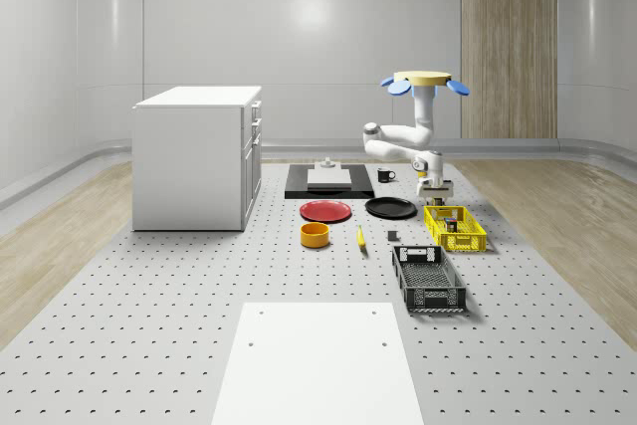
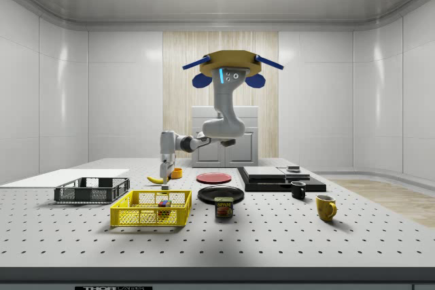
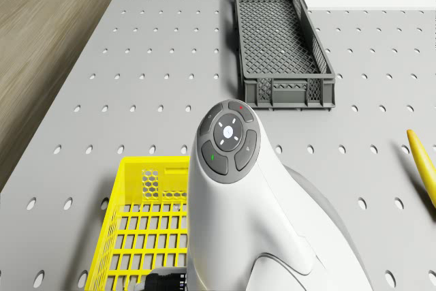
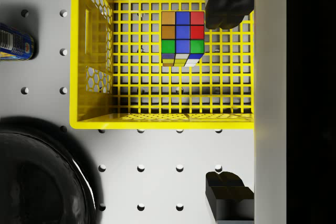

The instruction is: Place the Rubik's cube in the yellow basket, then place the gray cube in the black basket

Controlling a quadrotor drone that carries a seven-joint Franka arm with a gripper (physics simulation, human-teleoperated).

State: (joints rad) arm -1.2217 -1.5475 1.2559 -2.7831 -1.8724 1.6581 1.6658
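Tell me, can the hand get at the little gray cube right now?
Probably yes: the gray cube sits uncovered on the table beside the yellow basket, and the open hand hangs just over that basket.

Drone [image 1: 431,80] airborne, hovering level above the far side of the worktop [image 1: 149,325], rotors clear of any surface. Arm [image 2: 224,117] hangs from the underside of the body, drops straight, then bends at the elbow and reaches out toward the side view's left. Wrist turned down — gripper [image 2: 166,173] points vertically at the worktop, held above the far end of the yellow basket [image 2: 150,210]. Jaws stand wide apart in the wrist view, nothing between the fingertips [image 4: 229,3] — one over the basket's interior, the other outside its rim.
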